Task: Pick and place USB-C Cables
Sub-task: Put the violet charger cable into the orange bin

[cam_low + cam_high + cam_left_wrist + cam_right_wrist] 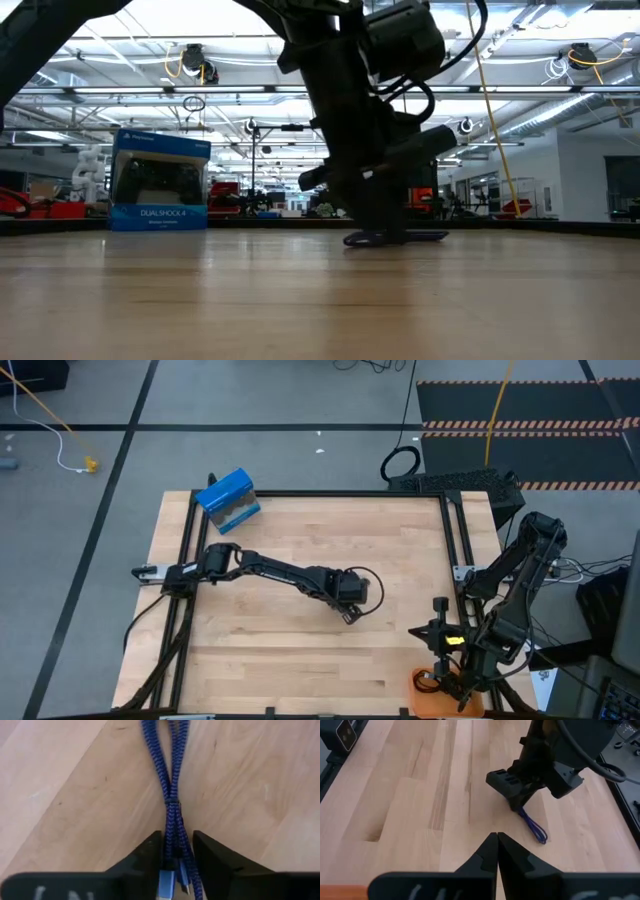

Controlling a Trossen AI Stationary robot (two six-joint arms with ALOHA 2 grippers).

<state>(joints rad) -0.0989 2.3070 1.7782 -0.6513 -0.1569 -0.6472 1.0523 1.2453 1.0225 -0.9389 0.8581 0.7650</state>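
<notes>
The purple-blue braided USB-C cable lies as a folded bundle on the wooden table near its middle, and shows in the right wrist view as a thin loop and in the low view. My left gripper stands over it, closing on it. My right gripper is shut on nothing, hovering near the table's right near corner and facing the left gripper. The black coils cannot be made out clearly. My left gripper is closing on the purple-blue cable between its two fingers at the bundle's connector end, with several strands side by side in the gap. It comes from above, pointing down, fingers across the bundle. The cable lies on the table, stretching away from the fingers.
A blue DualShock box stands at the table's far left edge. An orange container sits at the near right corner beneath the right arm. A black cable hoop lies on the floor beyond the far edge. Bare wood spans the near left.
</notes>
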